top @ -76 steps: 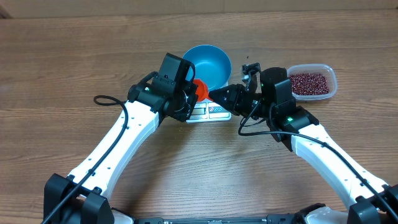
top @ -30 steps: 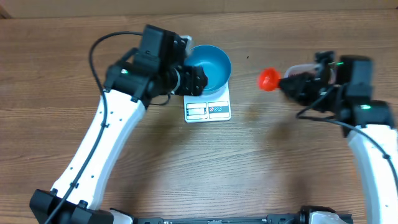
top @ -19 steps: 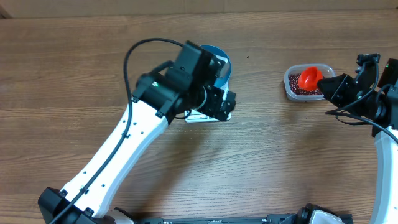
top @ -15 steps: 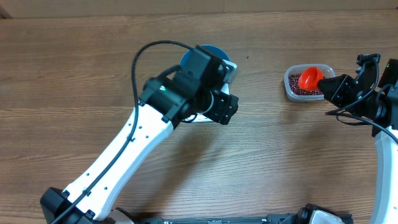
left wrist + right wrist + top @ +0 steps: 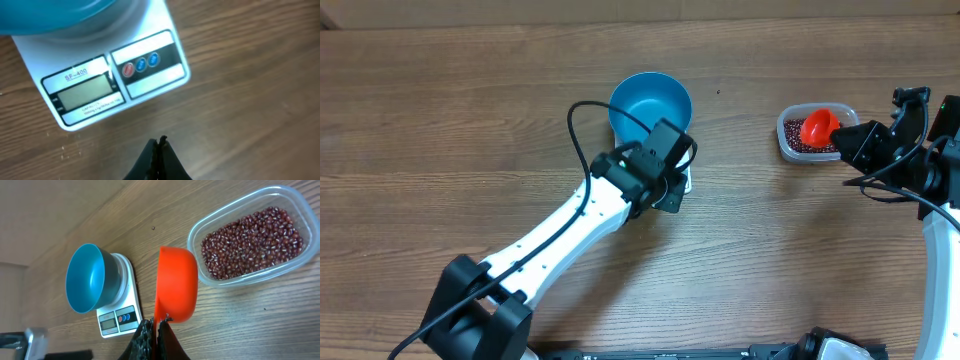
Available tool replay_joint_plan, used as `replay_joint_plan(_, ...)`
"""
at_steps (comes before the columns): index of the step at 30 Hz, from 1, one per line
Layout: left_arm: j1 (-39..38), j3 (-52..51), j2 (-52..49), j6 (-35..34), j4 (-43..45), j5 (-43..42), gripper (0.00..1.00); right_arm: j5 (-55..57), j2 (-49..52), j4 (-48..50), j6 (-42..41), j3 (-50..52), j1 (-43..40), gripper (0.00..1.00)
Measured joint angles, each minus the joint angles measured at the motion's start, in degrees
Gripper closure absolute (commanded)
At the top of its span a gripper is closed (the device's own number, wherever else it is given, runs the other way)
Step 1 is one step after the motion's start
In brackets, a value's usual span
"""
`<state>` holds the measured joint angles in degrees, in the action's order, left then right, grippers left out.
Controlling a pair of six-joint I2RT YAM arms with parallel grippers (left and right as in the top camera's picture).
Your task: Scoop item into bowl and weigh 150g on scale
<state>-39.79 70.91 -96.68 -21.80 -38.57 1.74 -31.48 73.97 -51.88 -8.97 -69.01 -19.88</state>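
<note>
A: Your left gripper (image 5: 159, 145) has just snapped together, fingertips pressed tight with nothing between them. A second ago it was spread beside the round deep blue plastic bowl (image 5: 650, 100). Now it has swung round and hangs over the wooden table (image 5: 250, 125), just in front of the small flat white kitchen scale (image 5: 100, 85) and near its row of three buttons (image 5: 140, 64).

B: Your right gripper (image 5: 156, 322) is clamped on the handle of the red plastic scoop (image 5: 176, 287). You have carried it away from the scale to the clear rounded-rectangular plastic container (image 5: 853, 125), and it has not moved for the last half second.

A: The small dark red beans (image 5: 252, 240) are all in that container, well apart from the bowl. The bowl sits on the scale, and you can see no beans in it.

B: So you have weighed nothing yet. Closed fingers by the buttons look to me like a poke, to switch on or zero the scale with the bowl aboard. I can't read any digits on the display (image 5: 85, 92).

A: If so, press one button only; they sit close together. Don't shove the scale.

B: I can't tell whether your scoop is loaded. The wrist view shows only its outside.
</note>
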Motion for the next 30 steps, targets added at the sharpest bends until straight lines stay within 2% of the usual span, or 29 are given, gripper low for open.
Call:
replay_joint_plan(5,0.0,-4.5,-0.1,-0.6,9.5,4.6,0.96,0.4,0.0,-0.2,0.0,0.0,0.0,0.96)
replay_joint_plan(10,0.0,-5.2,-2.8,-0.2,14.4,6.1,0.96,0.4,0.0,-0.2,0.0,0.0,0.0,0.96)
replay_joint_plan(19,0.0,-5.6,-9.6,4.0,18.4,7.0,0.96,0.4,0.0,-0.2,0.0,0.0,0.0,0.96)
replay_joint_plan(30,0.0,-5.8,-10.1,5.9,20.9,10.8,0.96,0.4,0.0,-0.2,0.0,0.0,0.0,0.96)
